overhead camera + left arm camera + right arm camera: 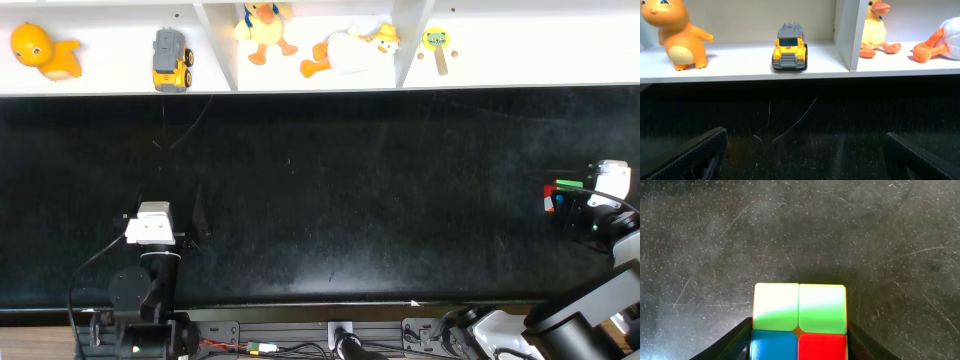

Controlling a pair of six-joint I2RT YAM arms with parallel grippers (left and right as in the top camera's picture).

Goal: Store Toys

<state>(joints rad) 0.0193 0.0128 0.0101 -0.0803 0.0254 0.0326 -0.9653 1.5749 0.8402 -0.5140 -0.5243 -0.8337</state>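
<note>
Over at three o'clock on the scuffed black table (pixel 330 180), the right gripper (pixel 799 342) has its two fingers pressed flat against opposite sides of the multicoloured plastic puzzle cube (pixel 800 307), green squares facing out, blue and red tucked back between the jaws. That looks like a firm clamp, square on the faces, which makes sense: a smooth cube would slip from a corner pinch. The cube sits low, at or just off the tabletop; which of the two cannot be told.

Up at twelve o'clock runs the white compartment shelf (pixel 300 85), the likely destination. It already holds the orange plastic creature figure (pixel 677 35) and the yellow and grey toy truck (pixel 789 46) in one bay, and the yellow plush duck (pixel 875 27) with the white plush duck (pixel 945 42) next door.

Down at eight o'clock, the left gripper (pixel 805 160) hovers with fingers spread wide, holding nothing and facing the shelf, parked well apart from the cube. The judgement: one toy left to store, and the right arm owns it.
</note>
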